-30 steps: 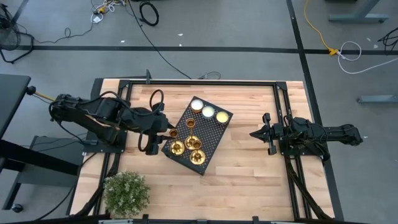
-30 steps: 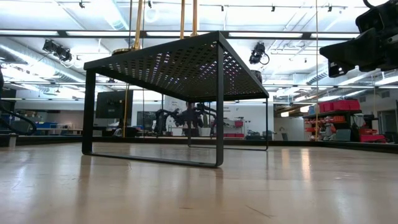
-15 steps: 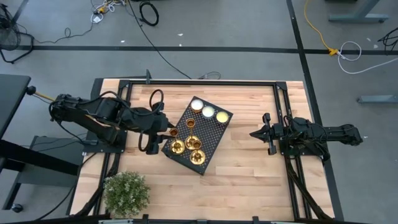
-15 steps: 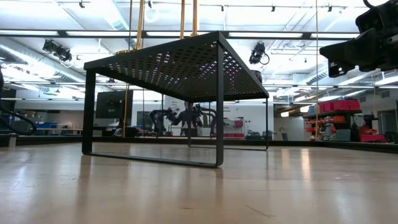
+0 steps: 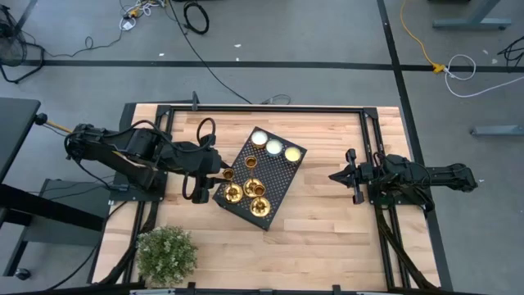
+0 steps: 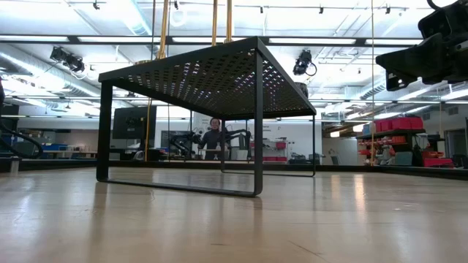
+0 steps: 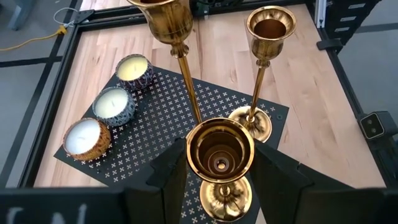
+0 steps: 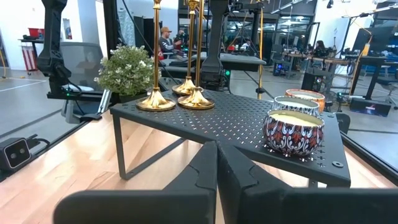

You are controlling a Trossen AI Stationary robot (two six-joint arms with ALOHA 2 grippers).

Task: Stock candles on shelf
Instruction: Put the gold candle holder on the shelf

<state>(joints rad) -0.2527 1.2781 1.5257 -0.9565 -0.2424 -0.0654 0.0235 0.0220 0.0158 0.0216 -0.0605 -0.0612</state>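
Note:
The black mesh shelf [image 5: 274,176] stands mid-table. Three gold candlesticks stand upright on its near-left part. Two of them [image 5: 253,187] [image 5: 260,205] stand free; in the left wrist view they are behind the third [image 7: 268,25] [image 7: 163,12]. The third candlestick [image 5: 228,174] is at the shelf's left edge, between the fingers of my left gripper [image 5: 218,174]. That gripper is open and comes in slanting down from the table's left. In the left wrist view the candlestick's cup [image 7: 221,149] hides the fingertips, and its base [image 7: 227,196] shows in the gap. My right gripper [image 5: 334,176] is shut and empty at the table's right.
Three small candle tins [image 5: 274,147] sit on the shelf's far end and also show in the right wrist view [image 8: 292,130]. A bushy green plant [image 5: 166,254] stands at the near left corner. Bare wood lies between the shelf and the right arm.

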